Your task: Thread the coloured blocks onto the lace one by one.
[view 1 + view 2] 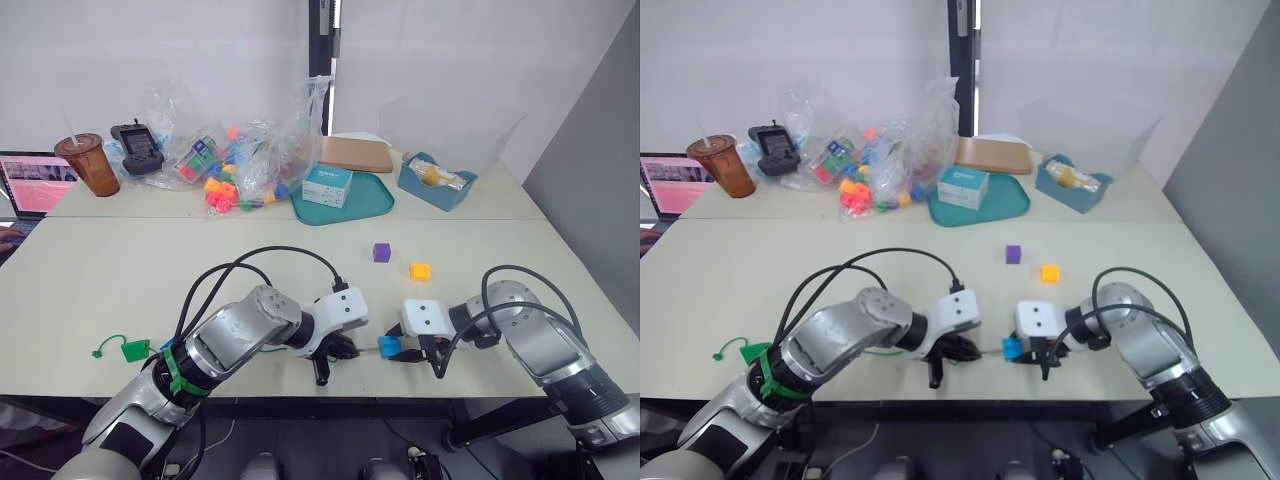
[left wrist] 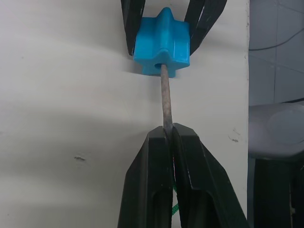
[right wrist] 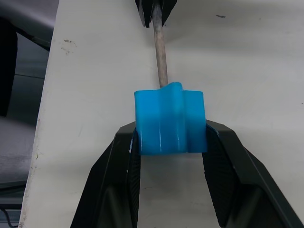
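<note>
Now, near the front edge of the worktop, both arms are meeting:
Left tool: its two black fingers are pressing together on the stiff tip of the lace, pointing it toward the right arm.
Right tool: its fingers are clamping a blue block from both sides, holding it just above the worktop.
Tip and block: the stiff tip is entering the hole in the face of the blue block, touching it; how far it is reaching inside cannot be told.
Lace tail: the thin green cord is trailing back under the left arm, and its green tab is lying on the worktop near the front edge, on the robot's left.
Purple block: it is sitting loose on the worktop, beyond the two tools.
Orange-yellow block: it is lying near the purple one, apart from it, toward the right.
Far side: a clear bag of toy pieces, a teal tray and a brown drink cup are standing well apart from the blocks.
</note>
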Robot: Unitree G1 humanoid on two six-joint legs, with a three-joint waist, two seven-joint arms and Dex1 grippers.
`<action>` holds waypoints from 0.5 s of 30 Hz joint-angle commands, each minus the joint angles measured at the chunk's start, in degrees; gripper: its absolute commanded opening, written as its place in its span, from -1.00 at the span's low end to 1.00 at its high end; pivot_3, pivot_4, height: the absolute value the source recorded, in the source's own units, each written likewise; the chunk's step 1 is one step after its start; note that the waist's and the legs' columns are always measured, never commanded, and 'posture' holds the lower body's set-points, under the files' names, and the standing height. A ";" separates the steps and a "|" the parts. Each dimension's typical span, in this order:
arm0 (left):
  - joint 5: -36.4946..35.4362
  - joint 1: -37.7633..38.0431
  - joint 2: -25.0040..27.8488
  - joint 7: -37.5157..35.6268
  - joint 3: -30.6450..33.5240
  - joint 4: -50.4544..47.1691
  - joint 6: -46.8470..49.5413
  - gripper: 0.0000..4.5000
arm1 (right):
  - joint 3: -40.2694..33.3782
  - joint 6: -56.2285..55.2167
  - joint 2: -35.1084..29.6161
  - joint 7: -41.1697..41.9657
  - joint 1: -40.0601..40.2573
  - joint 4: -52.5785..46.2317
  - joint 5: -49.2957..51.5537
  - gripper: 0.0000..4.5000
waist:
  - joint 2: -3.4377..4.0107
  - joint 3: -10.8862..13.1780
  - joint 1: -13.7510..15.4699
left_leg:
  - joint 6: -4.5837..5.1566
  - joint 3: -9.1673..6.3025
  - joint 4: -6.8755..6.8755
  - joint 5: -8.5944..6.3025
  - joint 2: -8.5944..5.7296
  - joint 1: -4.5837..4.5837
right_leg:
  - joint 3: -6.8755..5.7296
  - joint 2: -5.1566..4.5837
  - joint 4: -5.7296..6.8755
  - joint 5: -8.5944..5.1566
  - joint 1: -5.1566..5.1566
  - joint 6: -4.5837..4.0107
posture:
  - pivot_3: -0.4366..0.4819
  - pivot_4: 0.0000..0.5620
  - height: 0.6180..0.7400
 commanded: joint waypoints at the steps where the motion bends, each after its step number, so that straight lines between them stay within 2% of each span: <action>1: -0.32 -1.21 -1.32 -0.05 0.33 -0.88 -1.57 -1.00 | 1.95 1.05 -0.63 0.89 1.96 -0.83 -0.76 -0.41 | 0.00 0.00 0.06 | 0.00 0.00 0.00 0.00 0.00 0.00 | 0.00 0.00 0.00 0.00 0.00 0.00 | -0.05 -0.47 1.00; 6: 1.57 -1.76 -4.39 0.31 -1.42 2.87 -5.40 -1.00 | 1.98 1.62 -0.70 0.76 2.25 -1.50 -0.64 -0.41 | 0.00 0.00 0.20 | 0.00 0.00 0.01 0.00 0.00 0.00 | 0.00 0.00 -0.01 0.00 0.00 0.00 | -0.05 -0.47 1.00; 12: 2.50 -1.43 -11.14 -0.05 -1.96 9.49 -11.60 -1.00 | 1.86 2.33 -0.51 0.49 2.23 -1.79 -0.55 -0.41 | 0.00 0.00 0.33 | 0.00 0.00 0.02 0.00 -0.01 0.00 | -0.01 0.00 -0.03 0.00 0.02 0.00 | -0.05 -0.47 1.00; 15: 5.08 -0.43 -11.64 -0.53 -3.04 13.08 -17.84 -1.00 | 1.79 2.48 -0.35 0.39 2.17 -1.76 -0.53 -0.41 | 0.00 0.00 0.55 | 0.00 0.00 0.02 0.00 -0.02 0.06 | -0.01 -0.01 -0.03 0.00 0.09 0.00 | -0.05 -0.47 1.00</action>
